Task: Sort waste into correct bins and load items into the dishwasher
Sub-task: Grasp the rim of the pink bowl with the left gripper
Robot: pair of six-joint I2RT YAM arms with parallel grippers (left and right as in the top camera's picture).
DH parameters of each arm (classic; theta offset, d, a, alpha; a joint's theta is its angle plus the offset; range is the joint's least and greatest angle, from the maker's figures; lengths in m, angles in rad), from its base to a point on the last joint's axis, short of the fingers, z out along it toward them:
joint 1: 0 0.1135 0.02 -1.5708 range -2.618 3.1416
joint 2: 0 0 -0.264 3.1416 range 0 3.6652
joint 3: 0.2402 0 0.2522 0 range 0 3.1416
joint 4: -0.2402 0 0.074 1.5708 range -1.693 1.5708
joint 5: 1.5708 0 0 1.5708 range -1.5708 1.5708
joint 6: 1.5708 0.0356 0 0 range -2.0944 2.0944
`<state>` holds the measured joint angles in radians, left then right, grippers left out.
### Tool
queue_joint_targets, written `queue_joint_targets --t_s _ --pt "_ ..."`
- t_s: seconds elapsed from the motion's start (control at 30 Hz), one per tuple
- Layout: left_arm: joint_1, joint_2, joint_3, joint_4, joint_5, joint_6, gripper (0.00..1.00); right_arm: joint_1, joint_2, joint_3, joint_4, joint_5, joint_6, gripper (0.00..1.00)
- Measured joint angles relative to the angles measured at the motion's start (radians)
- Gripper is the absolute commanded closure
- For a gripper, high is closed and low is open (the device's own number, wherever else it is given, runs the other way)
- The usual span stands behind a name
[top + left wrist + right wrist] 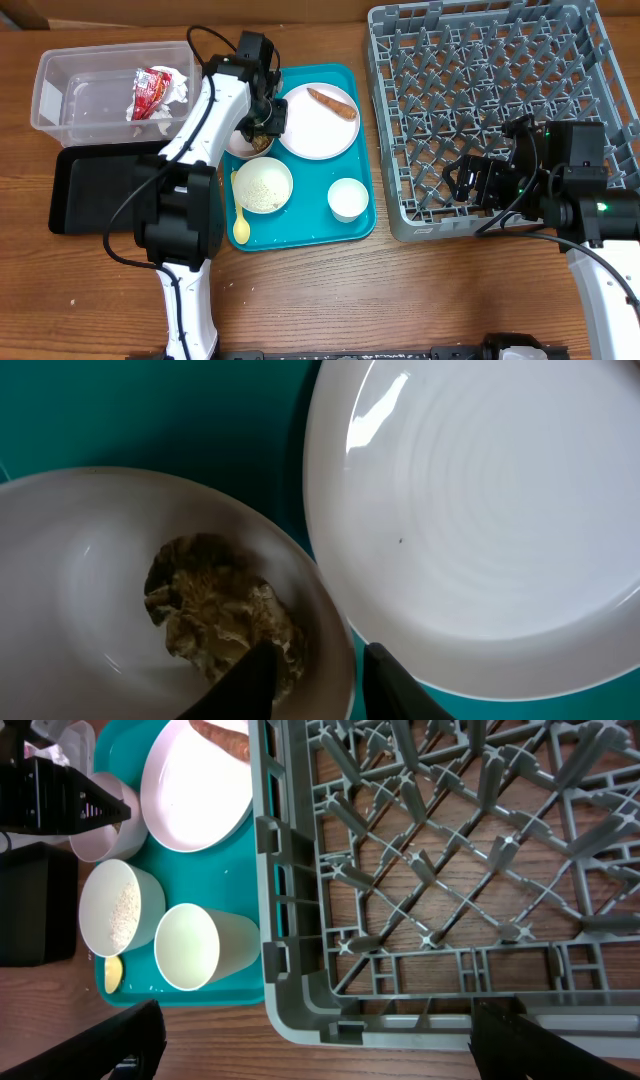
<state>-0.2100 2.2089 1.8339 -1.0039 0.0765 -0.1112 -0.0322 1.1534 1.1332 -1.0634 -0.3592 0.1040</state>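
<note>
left end effector straddling bowl rim, fingers apart, probably to dump food lump | right end effector hovering apart, lower right

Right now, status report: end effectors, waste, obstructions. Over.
Left end effector open astride lump bowl's rim. Right end effector open, empty, over rack. Carrot on plate, plate crowding bowl.
</note>
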Motion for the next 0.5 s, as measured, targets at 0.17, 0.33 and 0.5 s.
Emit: queue_joint_targets --t_s 0.17,0.33,0.5 --pt "0.0 0.0 -0.015 0.01 0.005 -0.002 0.84 0.0 0.002 0.0 0.0 0.0 0.0 0.0" --pt "-0.006 0.0 -0.016 0.018 0.001 -0.003 0.85 0.0 0.002 0.0 0.0 0.0 0.0 0.0" --pt "-0.006 0.002 -0.016 0.018 0.001 -0.003 0.87 0.0 0.002 0.0 0.001 0.001 0.0 0.0"
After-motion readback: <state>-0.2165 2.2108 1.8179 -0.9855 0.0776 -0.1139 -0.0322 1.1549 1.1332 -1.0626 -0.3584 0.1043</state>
